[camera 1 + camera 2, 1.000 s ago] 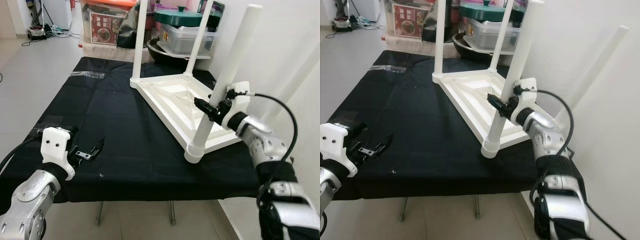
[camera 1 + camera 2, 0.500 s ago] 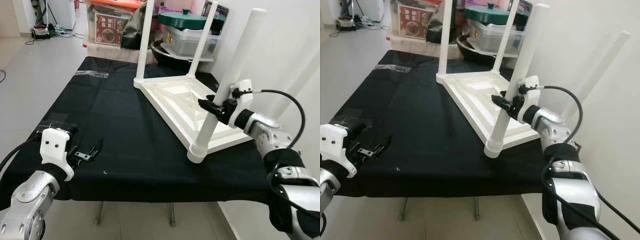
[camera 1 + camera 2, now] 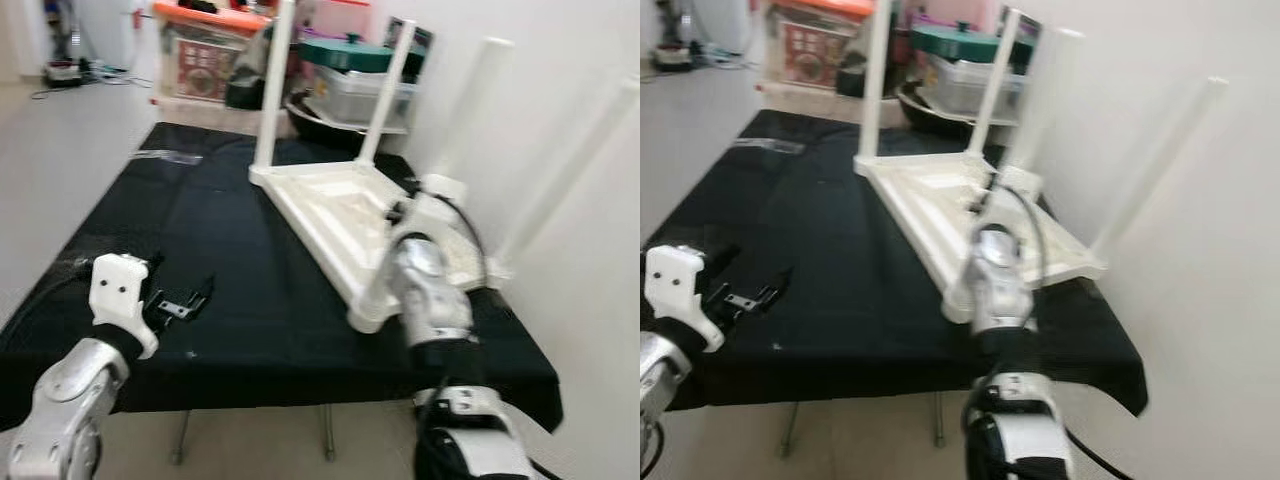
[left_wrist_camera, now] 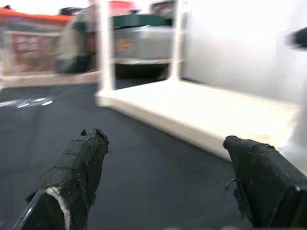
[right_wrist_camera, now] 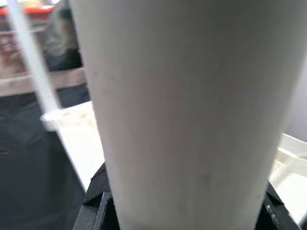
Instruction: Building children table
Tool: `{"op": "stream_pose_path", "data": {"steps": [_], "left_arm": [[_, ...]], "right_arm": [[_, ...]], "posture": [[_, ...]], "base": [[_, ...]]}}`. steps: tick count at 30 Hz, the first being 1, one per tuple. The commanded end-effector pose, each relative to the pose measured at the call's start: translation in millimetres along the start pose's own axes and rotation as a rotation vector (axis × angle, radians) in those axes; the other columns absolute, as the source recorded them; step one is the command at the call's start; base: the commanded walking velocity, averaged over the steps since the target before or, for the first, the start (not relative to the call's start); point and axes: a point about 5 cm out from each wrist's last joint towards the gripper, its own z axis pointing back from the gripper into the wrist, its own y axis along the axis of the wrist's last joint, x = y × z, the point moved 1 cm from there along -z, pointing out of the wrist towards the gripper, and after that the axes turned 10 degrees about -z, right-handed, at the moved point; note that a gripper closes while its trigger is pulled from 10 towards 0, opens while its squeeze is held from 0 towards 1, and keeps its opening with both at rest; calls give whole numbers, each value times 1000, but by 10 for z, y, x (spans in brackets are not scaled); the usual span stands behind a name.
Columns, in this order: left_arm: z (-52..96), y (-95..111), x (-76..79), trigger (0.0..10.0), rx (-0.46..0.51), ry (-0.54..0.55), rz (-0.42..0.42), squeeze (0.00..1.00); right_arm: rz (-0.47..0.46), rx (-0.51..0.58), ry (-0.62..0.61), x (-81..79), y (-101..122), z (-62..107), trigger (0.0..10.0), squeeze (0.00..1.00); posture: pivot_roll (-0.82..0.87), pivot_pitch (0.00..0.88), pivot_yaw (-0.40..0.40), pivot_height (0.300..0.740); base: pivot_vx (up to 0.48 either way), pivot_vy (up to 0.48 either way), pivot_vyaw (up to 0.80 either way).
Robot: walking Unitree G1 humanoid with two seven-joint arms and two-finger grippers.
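I'm seeing the white table [image 3: 345, 205] lying upside down on the black cloth [image 3: 230, 260], toward its right side, with its legs pointing up. My right gripper [image 3: 402, 213] is clamping the near leg [image 5: 187, 110], the pole sitting between the black fingers [image 5: 98, 191] in the wrist view. My left gripper [image 3: 183, 300] is hovering just above the cloth at its near left edge, well apart from the table, fingers [image 4: 79, 165] spread wide with nothing between them. Storage boxes [image 3: 205, 60] and a green-lidded bin [image 3: 350, 75] are standing behind the cloth.
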Motion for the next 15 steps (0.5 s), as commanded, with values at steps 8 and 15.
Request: {"op": "stream_pose_path", "data": {"steps": [8, 15], "left_arm": [[-47, -43, 64, 10000, -1, 6, 13, 0], [-58, -76, 93, 10000, -15, 3, 9, 0]], "right_arm": [[-41, -171, 3, 107, -241, 61, 10000, 1000], [-43, -71, 139, 195, 217, 69, 10000, 0]], "posture": [[110, 0, -187, 740], [96, 0, -172, 740]], "base": [[0, 0, 0], [0, 0, 0]]}}
